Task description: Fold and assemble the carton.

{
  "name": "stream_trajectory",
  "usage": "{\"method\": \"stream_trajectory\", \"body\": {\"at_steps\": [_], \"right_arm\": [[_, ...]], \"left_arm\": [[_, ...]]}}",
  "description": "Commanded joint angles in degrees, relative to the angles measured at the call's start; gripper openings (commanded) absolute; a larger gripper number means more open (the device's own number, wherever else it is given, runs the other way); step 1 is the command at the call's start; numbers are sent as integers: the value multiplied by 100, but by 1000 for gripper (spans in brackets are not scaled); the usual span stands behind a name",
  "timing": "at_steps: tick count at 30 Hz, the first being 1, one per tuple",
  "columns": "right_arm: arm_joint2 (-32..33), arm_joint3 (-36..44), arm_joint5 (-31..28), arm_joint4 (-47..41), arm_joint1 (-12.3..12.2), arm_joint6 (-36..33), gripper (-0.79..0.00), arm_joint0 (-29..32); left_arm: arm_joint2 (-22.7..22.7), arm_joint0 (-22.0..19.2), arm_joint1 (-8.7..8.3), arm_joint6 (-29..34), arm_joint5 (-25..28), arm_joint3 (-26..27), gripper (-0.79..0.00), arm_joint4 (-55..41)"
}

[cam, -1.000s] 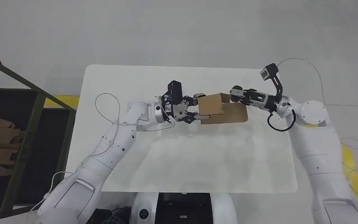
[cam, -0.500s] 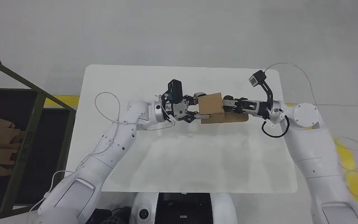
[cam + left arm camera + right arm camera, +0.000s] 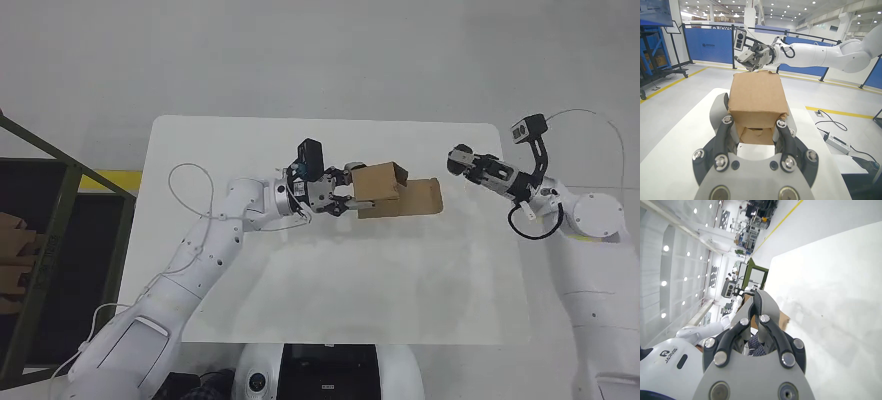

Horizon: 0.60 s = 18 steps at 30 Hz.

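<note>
Between the fingers [image 3: 725,132] of the left tool [image 3: 753,123] sits the near end of the carton [image 3: 757,94] — one finger presses each side wall, so this tool is clamped on the box. That end is open and shows a hollow brown inside, with a short flap hanging over the opening. From the tool the carton runs straight out toward the robot's right, lying lengthwise over the far middle of the white surface [image 3: 250,300]; whether its underside touches the surface I cannot tell. In the top view one panel stands angled up above the longer, flatter part. Just past the carton's far end, apart from it, is the right tool [image 3: 460,158], its two fingers pressed together on nothing. Beside the surface's left edge stands a green-framed bin [image 3: 60,200] — brown cardboard lies in it.
</note>
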<state>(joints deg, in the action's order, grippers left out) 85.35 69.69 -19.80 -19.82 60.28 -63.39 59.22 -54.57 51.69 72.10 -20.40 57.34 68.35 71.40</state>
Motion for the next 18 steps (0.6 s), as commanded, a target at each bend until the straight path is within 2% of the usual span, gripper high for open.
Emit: {"method": "stream_trajectory", "body": {"at_steps": [1, 5, 8, 11, 18], "right_arm": [[72, -91, 136, 366, -35, 259, -785, 47], [-69, -220, 416, 592, -40, 335, -785, 142], [-321, -285, 541, 368, -7, -67, -785, 117], [-530, -395, 443, 49, 31, -488, -785, 33], [-800, -501, 248, -436, 93, -908, -785, -184]], "left_arm": [[-16, 8, -5, -19, -5, 17, -394, 13], [-46, 26, -14, -50, -14, 49, -397, 36], [-55, 33, -17, -49, -23, 64, -400, 54], [-58, 38, -20, -31, -28, 78, -397, 76], [-41, 50, -22, 86, -69, 92, -400, 112]]}}
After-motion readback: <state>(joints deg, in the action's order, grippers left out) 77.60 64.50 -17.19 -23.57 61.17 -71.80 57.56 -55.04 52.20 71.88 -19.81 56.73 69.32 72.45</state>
